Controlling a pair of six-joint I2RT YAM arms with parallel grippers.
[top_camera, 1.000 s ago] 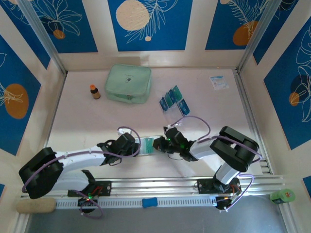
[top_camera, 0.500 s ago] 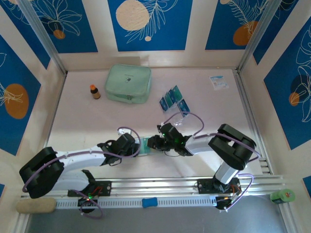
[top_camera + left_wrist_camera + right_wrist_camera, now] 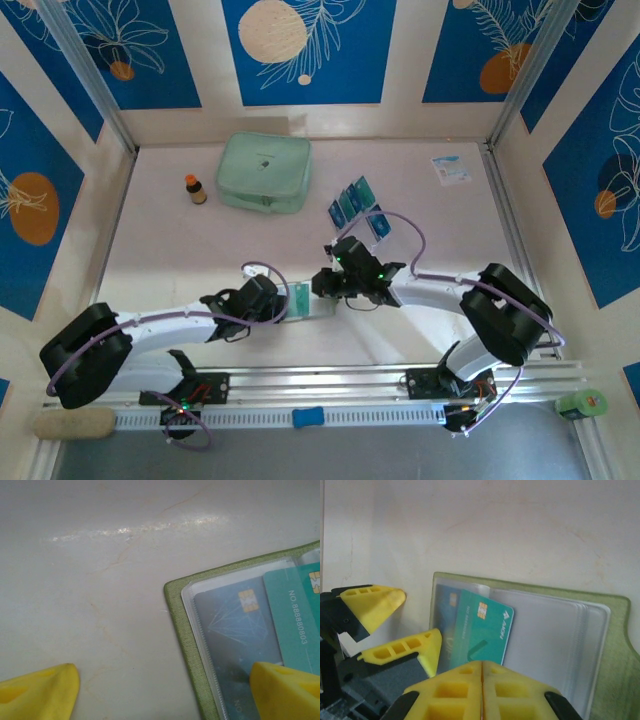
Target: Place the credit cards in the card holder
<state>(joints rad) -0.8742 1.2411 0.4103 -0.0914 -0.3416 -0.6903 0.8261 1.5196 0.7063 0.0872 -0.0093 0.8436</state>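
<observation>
Olive holder (image 3: 615,645) lies open on worktop between arms. Teal card (image 3: 482,630) at its left-arm end, long axis running away from right jaws, pressed together just behind it; left jaws spread, straddling holder's corner.

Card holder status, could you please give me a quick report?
Left gripper open, one finger on the card holder. Right gripper shut at the teal card lying askew on it. More credit cards wait beyond. Nothing blocking.
</observation>
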